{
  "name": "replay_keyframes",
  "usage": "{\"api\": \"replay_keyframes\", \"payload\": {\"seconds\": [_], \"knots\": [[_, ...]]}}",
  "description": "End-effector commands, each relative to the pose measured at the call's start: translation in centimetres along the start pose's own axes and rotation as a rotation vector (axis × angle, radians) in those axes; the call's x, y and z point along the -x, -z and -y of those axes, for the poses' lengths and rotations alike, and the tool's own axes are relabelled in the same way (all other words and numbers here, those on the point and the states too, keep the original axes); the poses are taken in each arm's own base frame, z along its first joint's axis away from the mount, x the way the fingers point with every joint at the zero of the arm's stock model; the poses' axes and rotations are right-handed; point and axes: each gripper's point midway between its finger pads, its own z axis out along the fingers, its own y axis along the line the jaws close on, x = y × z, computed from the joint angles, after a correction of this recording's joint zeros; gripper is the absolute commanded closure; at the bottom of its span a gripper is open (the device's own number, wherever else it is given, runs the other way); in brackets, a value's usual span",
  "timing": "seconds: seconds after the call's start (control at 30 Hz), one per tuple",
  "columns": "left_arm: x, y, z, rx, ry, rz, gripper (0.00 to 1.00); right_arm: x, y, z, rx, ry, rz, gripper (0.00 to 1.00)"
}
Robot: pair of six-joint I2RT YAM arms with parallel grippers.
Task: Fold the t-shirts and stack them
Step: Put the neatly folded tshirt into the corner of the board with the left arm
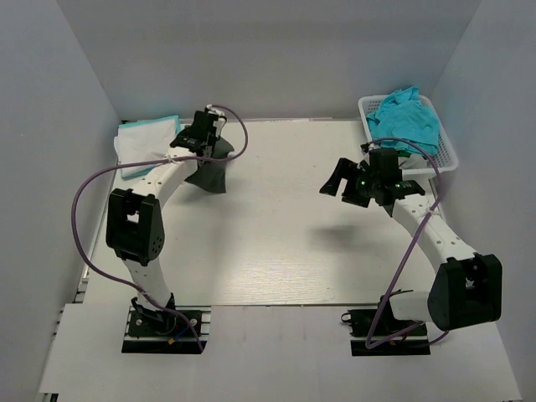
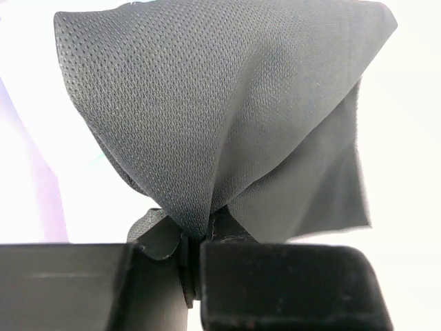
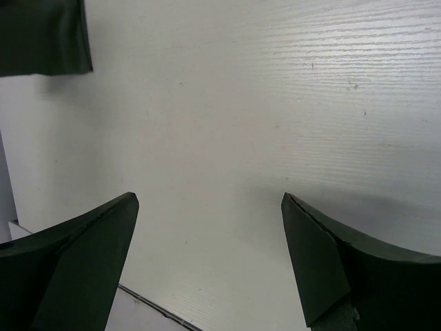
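Observation:
My left gripper (image 1: 208, 144) is shut on the dark charcoal grey t-shirt (image 1: 209, 170), which hangs from it above the table at the back left. In the left wrist view the cloth (image 2: 227, 117) is pinched between the closed fingers (image 2: 275, 289) and drapes away from them. Folded shirts, white and light turquoise (image 1: 146, 142), lie stacked at the back left beside it. A crumpled turquoise shirt (image 1: 408, 120) fills the basket. My right gripper (image 1: 342, 179) is open and empty above the table's middle right; its fingers (image 3: 83, 255) stand wide apart. A corner of the dark shirt (image 3: 41, 34) shows there.
A white plastic lattice basket (image 1: 448, 151) stands at the back right corner. Grey walls close in the table on three sides. Purple cables loop from both arms. The table's near edge (image 1: 276, 306) runs just ahead of the arm bases.

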Motion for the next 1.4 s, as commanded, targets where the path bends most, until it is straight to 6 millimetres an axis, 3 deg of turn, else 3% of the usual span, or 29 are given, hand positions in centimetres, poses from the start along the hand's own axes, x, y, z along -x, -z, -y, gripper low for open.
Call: {"api": "replay_keyframes", "payload": {"seconds": [0.0, 0.17, 0.37, 0.6, 0.63, 0.7, 0.73, 1.07, 1.2, 1.23, 1.33, 1.37], "knots": [[5.1, 1.9, -5.1, 0.072, 0.01, 0.145, 1.0, 1.7, 0.4, -1.1, 0.02, 0.011, 0.03, 0.1], [7.9, 1.8, -7.9, 0.06, 0.005, 0.245, 1.0, 2.6, 0.5, -1.7, 0.027, 0.006, 0.025, 0.1], [9.2, 1.3, -11.5, 0.064, 0.035, 0.289, 1.0, 3.3, 1.0, -2.5, 0.034, 0.025, 0.007, 0.1], [7.7, -2.6, -14.6, 0.09, 0.07, 0.185, 1.0, 4.6, 2.1, -3.2, 0.027, 0.05, 0.031, 0.1], [8.0, -2.8, -15.9, 0.107, 0.084, 0.184, 1.0, 4.5, 2.1, -3.4, 0.032, 0.05, 0.03, 0.1], [7.6, -3.8, -15.6, 0.08, 0.08, 0.167, 1.0, 4.6, 2.0, -3.5, 0.04, 0.043, 0.029, 0.1], [7.0, -4.1, -16.7, 0.082, 0.095, 0.162, 1.0, 4.7, 1.8, -3.4, 0.034, 0.04, 0.027, 0.1], [4.6, -6.4, -21.1, 0.052, 0.217, 0.145, 1.0, 5.5, 0.9, -4.5, 0.073, -0.009, 0.007, 0.1], [4.2, -7.7, -22.5, 0.035, 0.261, 0.15, 1.0, 5.8, 0.6, -4.8, 0.079, -0.017, 0.01, 0.1], [4.1, -8.2, -21.7, -0.004, 0.257, 0.147, 1.0, 5.8, 0.5, -4.6, 0.075, -0.024, 0.007, 0.1], [3.5, -8.6, -22.2, -0.026, 0.269, 0.14, 1.0, 5.9, 0.3, -4.7, 0.074, -0.028, 0.003, 0.1], [3.0, -9.2, -21.9, -0.031, 0.269, 0.128, 0.86, 6.1, 0.0, -4.8, 0.075, -0.028, 0.0, 0.1]]}}
